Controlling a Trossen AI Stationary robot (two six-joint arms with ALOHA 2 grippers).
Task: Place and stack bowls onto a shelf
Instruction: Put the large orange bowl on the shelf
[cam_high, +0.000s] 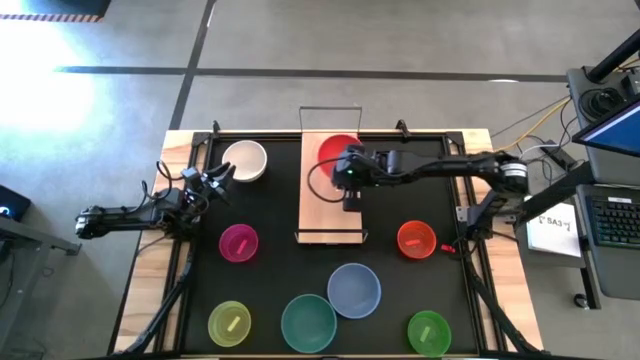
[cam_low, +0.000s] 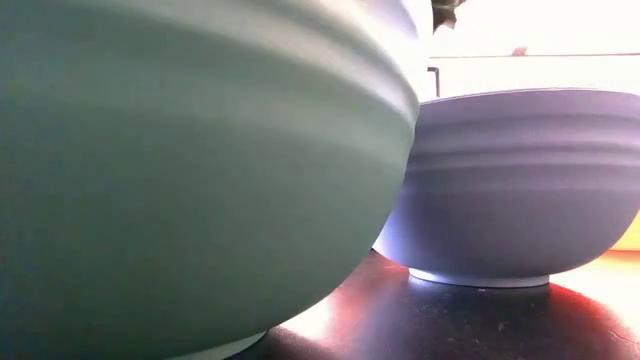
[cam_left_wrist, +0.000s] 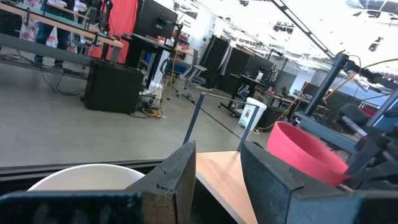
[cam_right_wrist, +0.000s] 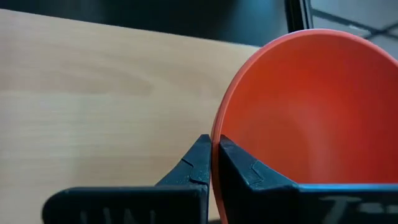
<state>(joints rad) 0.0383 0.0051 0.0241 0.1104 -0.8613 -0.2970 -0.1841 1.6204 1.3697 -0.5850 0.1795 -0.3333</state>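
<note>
The right gripper is out over the shelf, its two fingers pinched tight on the rim of the red bowl. One finger sits inside the wall, one outside, with no gap between them and the plastic. From above, that bowl sits at the far end of the board, near the wire frame. Whether its base is fully down on the wood cannot be told from these views.

So the step in hand looks like the placing of the first bowl on the shelf. Nothing else is on the board yet.

The left gripper waits at the left of the mat, just beside the white bowl, fingers parted and holding nothing.

The rest are out on the black mat: magenta, orange, grey-blue, teal, yellow-green and green. The teal and grey-blue bowls sit close together and fill the low view.

The next move, by the look of it, calls for the red bowl to be settled flat, then a clean release and a straight lift off the rim so it does not tip or drag. After that, another bowl has to come across, either beside this one or nested into it.
</note>
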